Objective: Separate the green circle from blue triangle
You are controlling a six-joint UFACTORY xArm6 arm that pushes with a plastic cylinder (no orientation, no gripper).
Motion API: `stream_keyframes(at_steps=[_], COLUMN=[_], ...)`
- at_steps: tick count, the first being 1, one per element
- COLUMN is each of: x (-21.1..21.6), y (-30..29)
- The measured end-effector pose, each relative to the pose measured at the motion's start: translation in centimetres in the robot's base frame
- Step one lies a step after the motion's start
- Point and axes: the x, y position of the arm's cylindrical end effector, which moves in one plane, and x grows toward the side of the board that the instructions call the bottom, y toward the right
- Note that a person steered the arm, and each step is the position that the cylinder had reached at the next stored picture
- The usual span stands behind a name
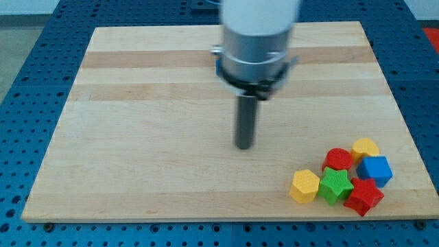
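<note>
Arm top cropped, my tip (pixel 244 146) clear of clustered blocks (shapes blurry).

Green star (pixel 335 184); blue cube (pixel 376 170); pale striped wood board (pixel 151 137).

arm (pixel 257 31) cut off at top, blurred

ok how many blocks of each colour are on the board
yellow: 2, one at the cluster's left, one at its top
red: 2, a round one and a star
green: 1, a star
blue: 2
total: 7
</note>
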Motion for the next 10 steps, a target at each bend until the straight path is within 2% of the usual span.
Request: stream_keyframes(at_steps=[1, 2, 3, 4, 5, 6, 7, 8, 10], x=[-4.6, -10.9, -15.6, -18.2, -19.3, -18.5, -15.7, -15.0, -20.3], y=[-7.5, -10.2, -7.9, -3.2, 2.0, 6.9, 8.0, 7.9, 0.9])
